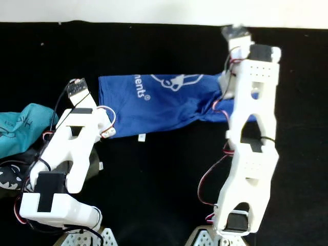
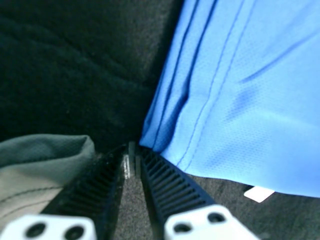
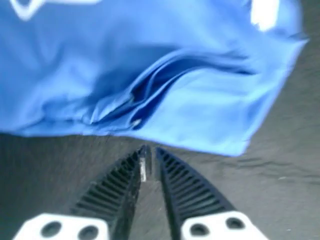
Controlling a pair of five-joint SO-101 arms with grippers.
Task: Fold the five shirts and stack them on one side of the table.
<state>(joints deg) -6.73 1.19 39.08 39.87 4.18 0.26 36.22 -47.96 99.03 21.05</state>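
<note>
L gripper [image 2: 132,152] narrow, empty, tips at blue shirt [image 2: 240,90] corner | R gripper [image 3: 148,155] narrow, empty, just beside shirt edge | teal shirt [image 1: 20,128] well apart

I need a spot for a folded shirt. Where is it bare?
Bare: table between left arm and right arm, in front of the blue shirt; also right of the right arm. Crowded at left around the teal shirt.
</note>
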